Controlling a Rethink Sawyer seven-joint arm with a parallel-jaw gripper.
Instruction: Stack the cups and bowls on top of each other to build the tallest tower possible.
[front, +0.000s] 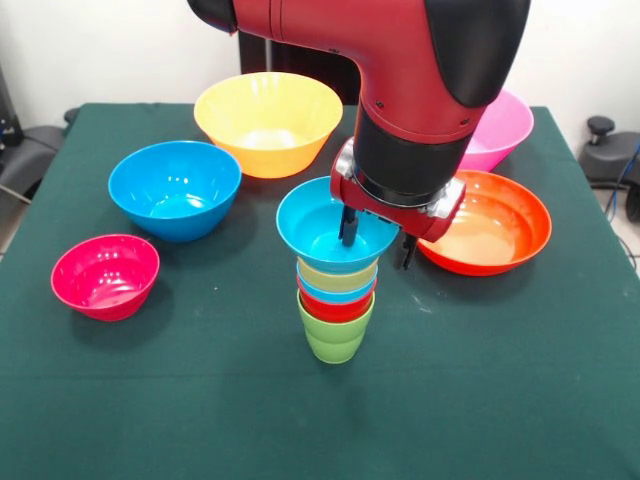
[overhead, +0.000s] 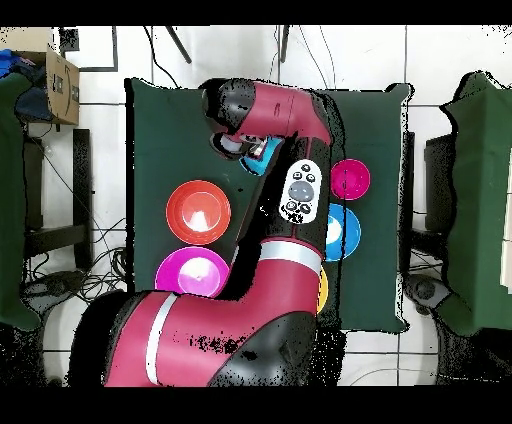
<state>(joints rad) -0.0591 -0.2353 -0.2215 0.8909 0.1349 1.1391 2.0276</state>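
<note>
Front view, item list, positions given relative to the tower (front: 337, 300). Tower: lime green cup (front: 335, 335) at the base on the green table (front: 200, 400), red cup (front: 335, 306), light blue cup (front: 337, 291) and yellow cup (front: 338, 275) nested above it, small light blue bowl (front: 320, 225) seated on top, upright. Gripper (front: 376, 240): lowered over the bowl's right rim, one finger (front: 348, 226) inside the bowl, the other outside its wall, the rim loose between them. Medium blue bowl (front: 175, 188): left of the tower and farther back, apart from it. Small magenta bowl (front: 105, 276): far left, level with the tower. Large yellow-orange bowl (front: 268, 122): behind the tower. Red-orange bowl (front: 495, 225): just right of the gripper. Pink bowl (front: 505, 130): behind it, partly hidden by the arm (front: 400, 60). Overhead view: tower mostly covered by the arm; red-orange bowl shown in full, pink bowl partly covered by the arm.
</note>
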